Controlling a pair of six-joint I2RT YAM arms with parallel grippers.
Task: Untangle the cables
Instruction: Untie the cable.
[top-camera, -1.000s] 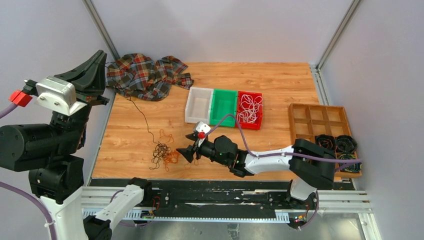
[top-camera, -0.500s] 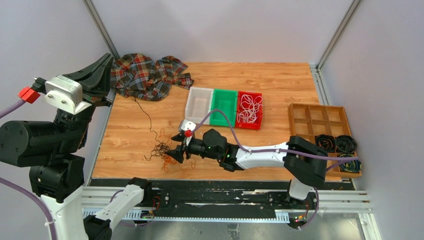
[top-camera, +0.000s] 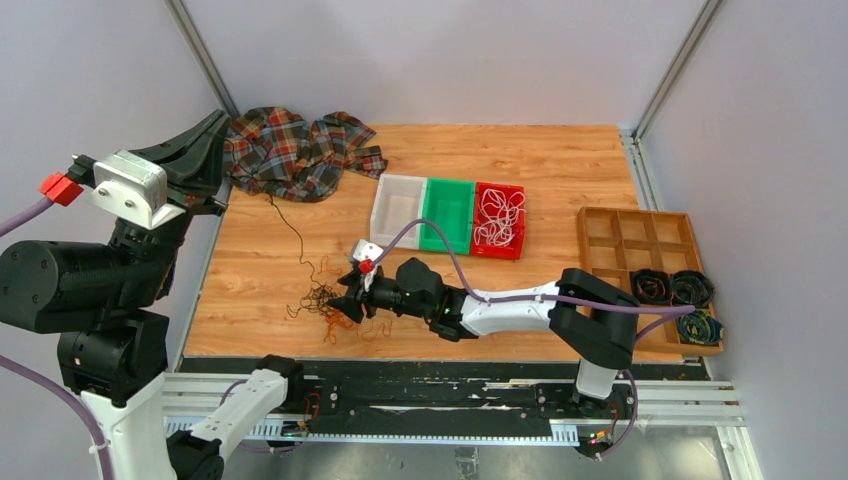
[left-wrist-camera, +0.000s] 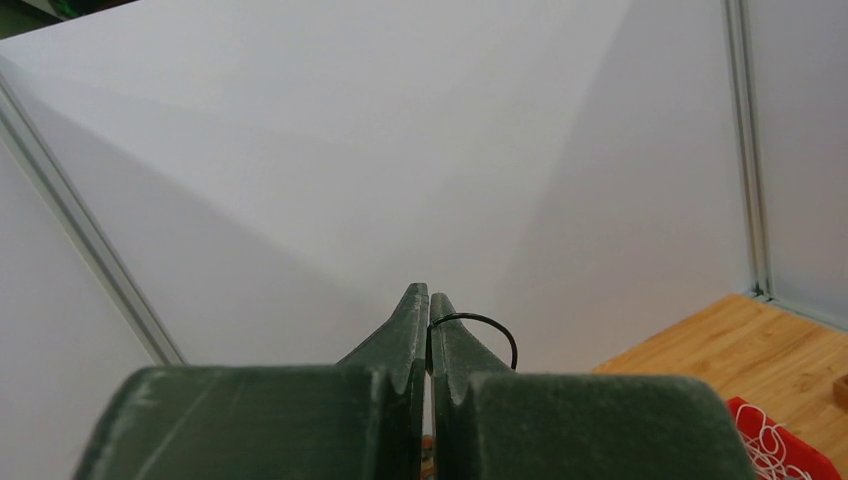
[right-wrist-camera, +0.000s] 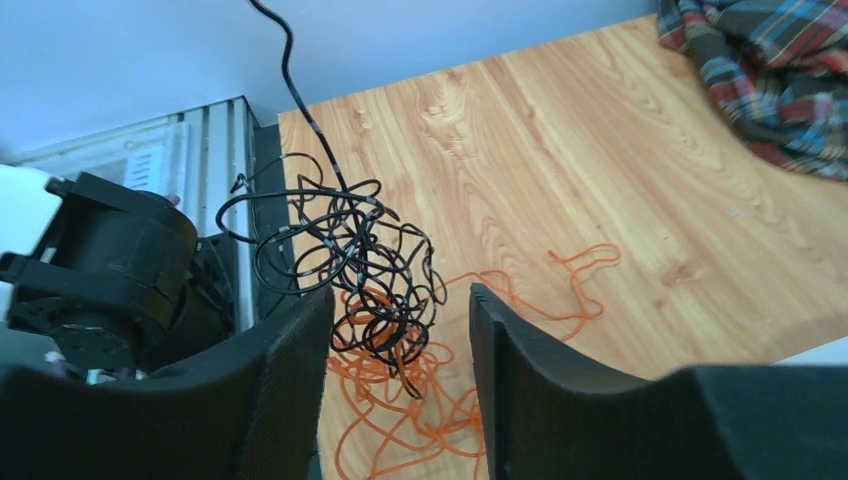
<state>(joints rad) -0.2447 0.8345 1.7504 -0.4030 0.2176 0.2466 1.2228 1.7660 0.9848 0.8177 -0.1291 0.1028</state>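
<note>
A tangle of thin black cable (top-camera: 318, 297) and orange cable (top-camera: 342, 320) lies on the wooden table near its front left. One black strand (top-camera: 289, 225) rises from it to my left gripper (top-camera: 208, 150), held high at the far left. In the left wrist view that gripper (left-wrist-camera: 428, 296) is shut on a loop of black cable (left-wrist-camera: 496, 323). My right gripper (top-camera: 346, 300) is open at the tangle. In the right wrist view its jaws (right-wrist-camera: 400, 335) straddle the black clump (right-wrist-camera: 365, 270), with the orange cable (right-wrist-camera: 420, 405) beneath. White cables (top-camera: 498, 216) lie in the red bin.
A plaid cloth (top-camera: 290, 150) lies at the back left. White (top-camera: 398, 232), green (top-camera: 447, 240) and red (top-camera: 480, 192) bins stand mid-table. A wooden compartment tray (top-camera: 640, 232) with dark rolled coils stands at the right. The table's front edge and rail lie just beside the tangle.
My right arm has reached left until its open jaws straddle the tangle. My left gripper has shifted slightly right, still holding the black strand. The tangle has shifted a little.
</note>
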